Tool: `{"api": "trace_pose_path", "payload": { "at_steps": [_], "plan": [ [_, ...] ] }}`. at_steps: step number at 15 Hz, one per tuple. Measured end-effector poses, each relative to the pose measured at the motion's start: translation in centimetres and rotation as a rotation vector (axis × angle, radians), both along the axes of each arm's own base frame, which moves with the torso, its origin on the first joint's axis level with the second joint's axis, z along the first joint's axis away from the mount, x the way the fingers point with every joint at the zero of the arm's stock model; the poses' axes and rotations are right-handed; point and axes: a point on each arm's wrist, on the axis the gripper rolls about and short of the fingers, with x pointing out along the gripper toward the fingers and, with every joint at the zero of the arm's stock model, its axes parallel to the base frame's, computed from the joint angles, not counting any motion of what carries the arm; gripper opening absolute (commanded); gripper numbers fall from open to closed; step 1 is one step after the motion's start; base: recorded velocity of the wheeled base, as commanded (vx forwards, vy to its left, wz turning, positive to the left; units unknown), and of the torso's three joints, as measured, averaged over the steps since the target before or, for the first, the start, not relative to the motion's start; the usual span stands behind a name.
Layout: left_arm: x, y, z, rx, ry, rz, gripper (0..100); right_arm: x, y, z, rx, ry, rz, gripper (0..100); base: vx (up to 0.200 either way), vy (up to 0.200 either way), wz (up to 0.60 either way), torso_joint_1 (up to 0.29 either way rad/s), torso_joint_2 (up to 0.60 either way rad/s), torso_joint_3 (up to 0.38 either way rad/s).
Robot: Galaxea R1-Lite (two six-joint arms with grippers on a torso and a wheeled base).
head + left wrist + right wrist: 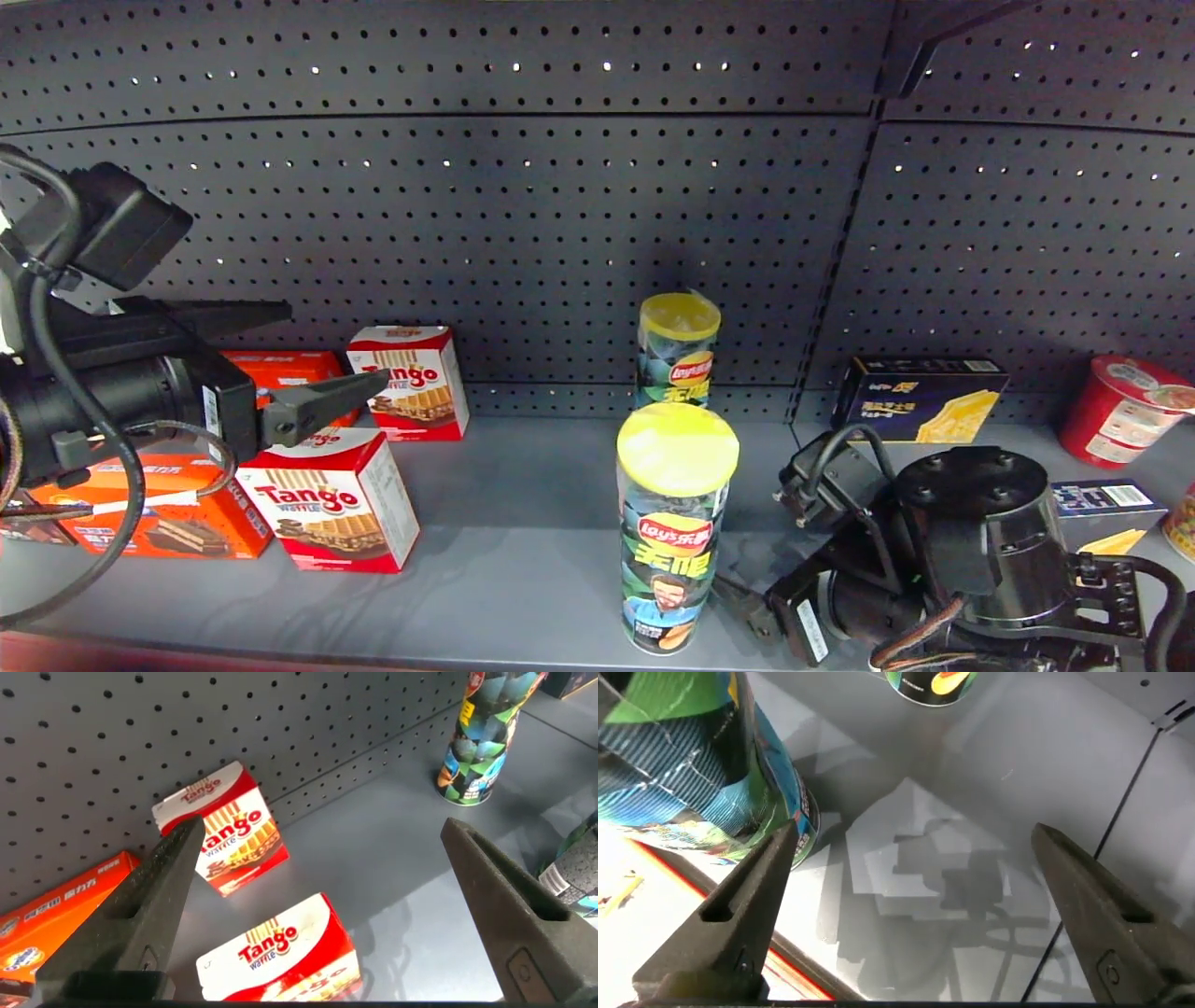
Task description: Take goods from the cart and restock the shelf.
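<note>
Two tall chip cans with yellow lids stand on the grey shelf (523, 532), one near the front (674, 532) and one by the back wall (677, 350). My right gripper (747, 602) sits low beside the front can, open and holding nothing. In the right wrist view the front can (701, 775) stands just outside one finger of that gripper (913, 835). My left gripper (336, 343) hovers open above the red-and-white wafer boxes, front (331, 499) and back (411, 381). The left wrist view shows its gripper (322, 826) above both boxes (280, 952) (229, 826).
Orange boxes (159, 518) (285, 369) lie at the shelf's left end. A dark blue box (920, 397), a small blue box (1106, 499) and a red bowl (1125, 411) sit to the right. A perforated back wall (523, 215) closes the shelf. Bare shelf lies between the wafer boxes and the cans.
</note>
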Motion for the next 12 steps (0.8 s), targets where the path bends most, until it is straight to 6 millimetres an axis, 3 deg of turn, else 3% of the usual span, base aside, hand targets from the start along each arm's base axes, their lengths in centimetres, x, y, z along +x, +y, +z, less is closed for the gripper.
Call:
{"api": "trace_pose_path", "payload": {
  "at_steps": [5, 12],
  "plan": [
    [1.4, -3.6, 1.0, 0.011, -0.010, -0.136, 100, 1.0, -2.6, 0.3, 0.012, -0.003, -0.095, 100, 0.000, 0.000, 0.00, 0.000, 0.00, 0.000],
    [3.1, -7.5, -3.7, 0.132, 0.135, -0.258, 100, 1.5, -4.0, 0.7, 0.025, -0.015, -0.153, 100, 0.000, 0.000, 0.00, 0.000, 0.00, 0.000]
  ]
}}
